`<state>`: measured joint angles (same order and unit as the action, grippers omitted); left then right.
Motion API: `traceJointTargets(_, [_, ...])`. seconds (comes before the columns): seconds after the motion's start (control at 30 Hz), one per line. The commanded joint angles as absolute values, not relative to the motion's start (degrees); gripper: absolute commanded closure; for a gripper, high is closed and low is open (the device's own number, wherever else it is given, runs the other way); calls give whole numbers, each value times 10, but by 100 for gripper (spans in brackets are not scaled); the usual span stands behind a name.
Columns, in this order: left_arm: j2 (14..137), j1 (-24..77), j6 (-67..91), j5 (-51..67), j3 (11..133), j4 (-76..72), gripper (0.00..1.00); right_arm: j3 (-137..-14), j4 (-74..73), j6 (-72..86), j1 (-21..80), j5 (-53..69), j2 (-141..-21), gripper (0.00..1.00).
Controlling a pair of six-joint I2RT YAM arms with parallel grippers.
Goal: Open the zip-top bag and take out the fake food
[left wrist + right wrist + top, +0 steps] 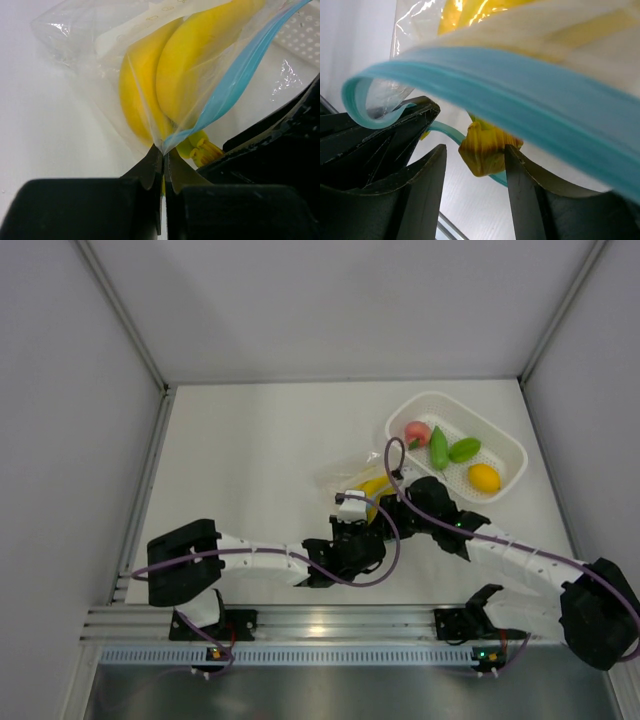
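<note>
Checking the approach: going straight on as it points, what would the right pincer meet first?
Probably the banana bunch, its stem end just ahead between the right pincer fingers; depth unclear.

white arms (262, 562), black joints (182, 562), purple cables (398, 525), seemingly black jaws.

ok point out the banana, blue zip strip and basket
banana (195, 65) left wrist view, middle of the fruit
blue zip strip (235, 81) left wrist view, midway along it
basket (497, 448) top view, bare inside, right end

Top external view: set high at the near edge, looking down over the whole surface (260, 440). Left and right wrist views: very close, both facing the zip-top bag (75, 40) and banana bunch (195, 55). All three views share these.
</note>
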<state>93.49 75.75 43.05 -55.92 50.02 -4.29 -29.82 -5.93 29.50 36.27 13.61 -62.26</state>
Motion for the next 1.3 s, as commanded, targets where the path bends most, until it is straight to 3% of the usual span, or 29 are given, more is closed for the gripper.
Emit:
traceJointTargets(0.0, [918,756,445,-552,509,-47,100,-330,-40,230,388,111,-642,50])
traceJointTargets(0.3, [913,756,447,-544,505,-47,100,-322,-27,200,434,9,-683,50])
traceJointTargets(0.57, [896,756,446,-545,493,-47,100,-325,-6,196,436,-14,-694,74])
traceJointTargets(0.83, [895,756,435,-559,479,-44,100,-316,-13,200,436,12,-664,71])
traceJointTargets(0.97, [899,755,439,-576,482,-18,100,-318,-16,201,435,26,-657,78])
traceJointTargets(1.27, [893,752,445,-580,464,-4,100,-330,-23,221,435,26,-664,80])
